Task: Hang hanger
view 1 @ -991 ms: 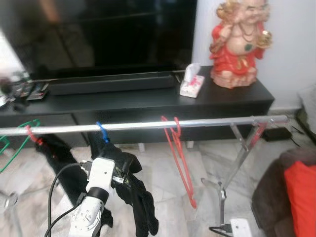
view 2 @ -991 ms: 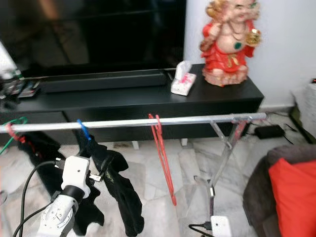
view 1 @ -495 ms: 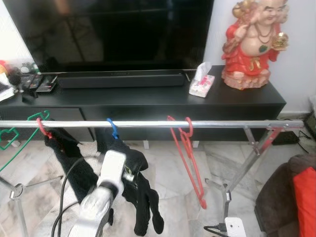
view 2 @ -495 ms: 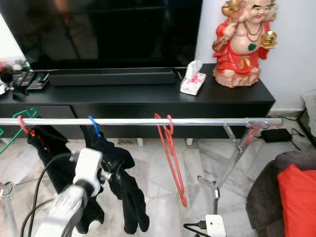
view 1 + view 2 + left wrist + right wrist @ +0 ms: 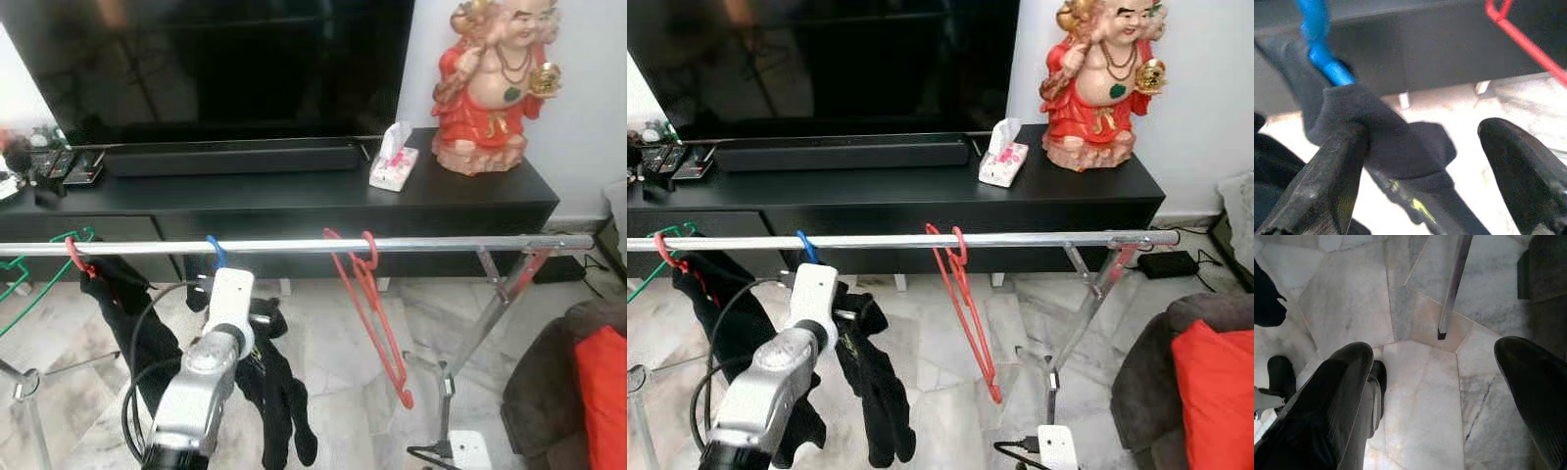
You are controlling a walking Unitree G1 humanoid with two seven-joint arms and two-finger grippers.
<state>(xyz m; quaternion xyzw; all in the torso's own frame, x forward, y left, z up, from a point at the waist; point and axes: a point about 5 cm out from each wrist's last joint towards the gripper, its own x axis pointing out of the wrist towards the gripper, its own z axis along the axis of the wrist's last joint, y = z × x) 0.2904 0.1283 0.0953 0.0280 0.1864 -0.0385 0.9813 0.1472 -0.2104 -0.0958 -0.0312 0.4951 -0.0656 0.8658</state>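
Blue hanger [image 5: 215,254] hooked on the silver rail [image 5: 294,246], carrying a black garment [image 5: 269,387]. Left gripper [image 5: 1420,156] raised just beneath it — fingers apart, one seemingly touching the cloth (blurred close up). Open rail up to the red hanger [image 5: 372,313]. Right gripper [image 5: 1435,396] spread over marble floor [image 5: 1420,382].

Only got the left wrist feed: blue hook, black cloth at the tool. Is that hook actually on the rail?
Observer: Yes, the blue hanger hooks over the silver rail.
Operator: Where's the left tool?
Observer: The left tool sits just under that hook, open, against the black garment.
Operator: Anything else hanging?
Observer: A bare red hanger to the right of the blue one.
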